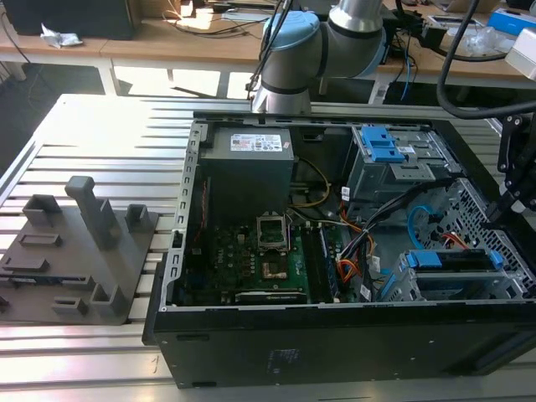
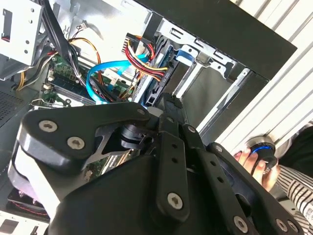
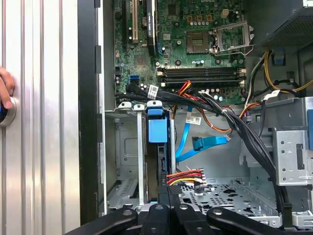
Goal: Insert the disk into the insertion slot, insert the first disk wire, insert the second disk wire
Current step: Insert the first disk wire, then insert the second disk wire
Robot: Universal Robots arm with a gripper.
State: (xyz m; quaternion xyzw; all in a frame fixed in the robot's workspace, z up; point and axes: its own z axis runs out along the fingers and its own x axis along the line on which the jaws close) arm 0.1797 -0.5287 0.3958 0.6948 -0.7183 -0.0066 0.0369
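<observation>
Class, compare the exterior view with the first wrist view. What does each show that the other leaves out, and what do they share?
Exterior view, not the first wrist view: the robot arm behind the computer case, and a grey fixture block beside the case on the exterior view's left.

First wrist view, not the exterior view: a person's hand on the ribbed metal surface outside the case.

Both: the motherboard, the light-blue cable, and the disk with its blue bracket sitting in the grey cage.
</observation>
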